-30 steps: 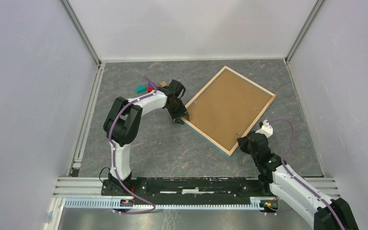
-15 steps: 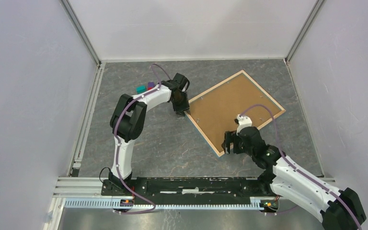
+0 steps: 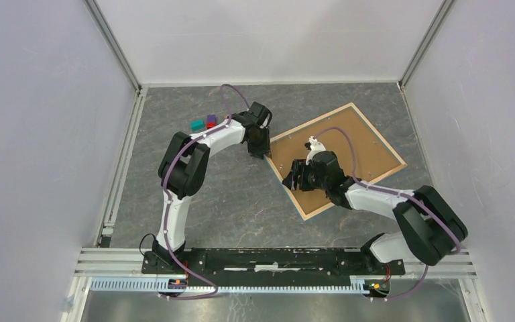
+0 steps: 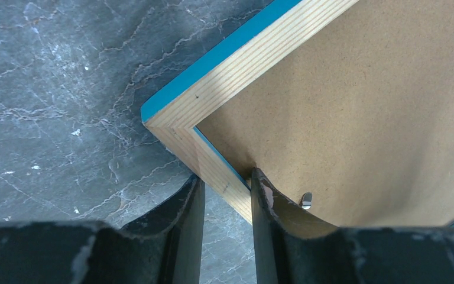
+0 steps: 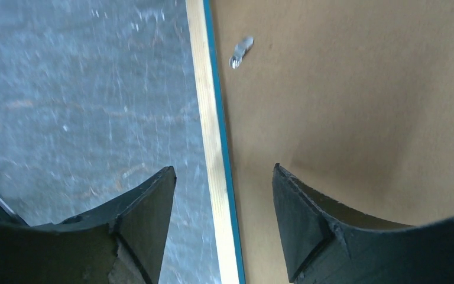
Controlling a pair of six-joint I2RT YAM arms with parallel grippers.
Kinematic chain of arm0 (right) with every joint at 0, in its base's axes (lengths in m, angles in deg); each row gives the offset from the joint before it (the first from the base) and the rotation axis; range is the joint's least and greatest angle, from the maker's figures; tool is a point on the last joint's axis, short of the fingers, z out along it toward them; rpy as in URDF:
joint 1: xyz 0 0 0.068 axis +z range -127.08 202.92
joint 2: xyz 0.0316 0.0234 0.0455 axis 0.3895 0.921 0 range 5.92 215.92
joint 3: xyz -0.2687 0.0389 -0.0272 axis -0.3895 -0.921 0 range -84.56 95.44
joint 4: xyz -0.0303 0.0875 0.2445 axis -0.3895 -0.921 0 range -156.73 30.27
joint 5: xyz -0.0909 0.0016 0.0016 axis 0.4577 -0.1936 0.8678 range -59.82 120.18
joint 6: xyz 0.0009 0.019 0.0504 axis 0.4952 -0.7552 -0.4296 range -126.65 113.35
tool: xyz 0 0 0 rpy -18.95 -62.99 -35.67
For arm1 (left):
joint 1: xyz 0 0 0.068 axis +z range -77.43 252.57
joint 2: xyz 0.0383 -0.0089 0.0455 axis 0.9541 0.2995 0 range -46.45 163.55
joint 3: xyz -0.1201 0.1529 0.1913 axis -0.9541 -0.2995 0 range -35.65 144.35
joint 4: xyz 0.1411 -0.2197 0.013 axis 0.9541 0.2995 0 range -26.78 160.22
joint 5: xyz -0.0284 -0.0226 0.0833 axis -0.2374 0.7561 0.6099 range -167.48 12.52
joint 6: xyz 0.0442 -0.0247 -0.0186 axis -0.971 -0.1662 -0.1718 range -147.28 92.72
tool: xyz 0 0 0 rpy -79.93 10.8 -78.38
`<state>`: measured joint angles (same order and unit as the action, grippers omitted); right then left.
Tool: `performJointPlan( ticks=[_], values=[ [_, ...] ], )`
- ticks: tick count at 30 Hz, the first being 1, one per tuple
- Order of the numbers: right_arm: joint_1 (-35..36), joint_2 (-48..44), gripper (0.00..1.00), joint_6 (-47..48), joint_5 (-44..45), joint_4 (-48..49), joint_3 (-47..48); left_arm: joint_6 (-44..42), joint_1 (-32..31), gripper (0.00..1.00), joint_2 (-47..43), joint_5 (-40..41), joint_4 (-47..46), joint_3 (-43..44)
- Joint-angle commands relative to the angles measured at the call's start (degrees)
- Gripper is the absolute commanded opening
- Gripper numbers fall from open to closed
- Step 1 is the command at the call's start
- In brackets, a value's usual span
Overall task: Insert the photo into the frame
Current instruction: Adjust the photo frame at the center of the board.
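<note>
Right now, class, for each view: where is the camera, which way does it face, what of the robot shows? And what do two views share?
Top external: above and behind the bases, facing down on the table; left arm and right arm show.
Left wrist: on that wrist, facing down past its jaws, clamped on the frame near a corner.
Right wrist: on that wrist, facing down past open jaws either side of a frame rail.
Shared: both wrist views show the frame and backing board.
</note>
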<state>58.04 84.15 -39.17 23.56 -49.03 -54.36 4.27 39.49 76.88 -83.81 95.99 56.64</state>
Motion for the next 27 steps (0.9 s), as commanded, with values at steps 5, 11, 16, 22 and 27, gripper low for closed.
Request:
performJointPlan(
  ticks=[5,11,16,22,27],
  values=[
    [-5.1,11.4,0.52,-9.2,-8.1,25.1,-1.0,-5.4,-1.4,0.02,2.9,-2.1,1.1,1.4],
    [-5.2,16.7,0.47,-10.0,-7.4,27.2,0.7,-7.0,-2.4,0.02,2.4,0.6,1.8,1.8],
    [-5.2,19.9,0.46,-8.0,-5.9,24.8,4.0,-7.1,-2.6,0.02,2.4,0.3,1.9,1.9],
    [-5.3,22.8,0.45,-6.3,-5.3,23.0,7.0,-7.3,-2.7,0.02,2.5,0.4,1.9,1.9],
    [-6.0,22.8,0.45,-4.3,-4.5,20.3,8.3,-7.6,-2.8,0.02,2.2,0.7,1.9,1.9]
  ],
)
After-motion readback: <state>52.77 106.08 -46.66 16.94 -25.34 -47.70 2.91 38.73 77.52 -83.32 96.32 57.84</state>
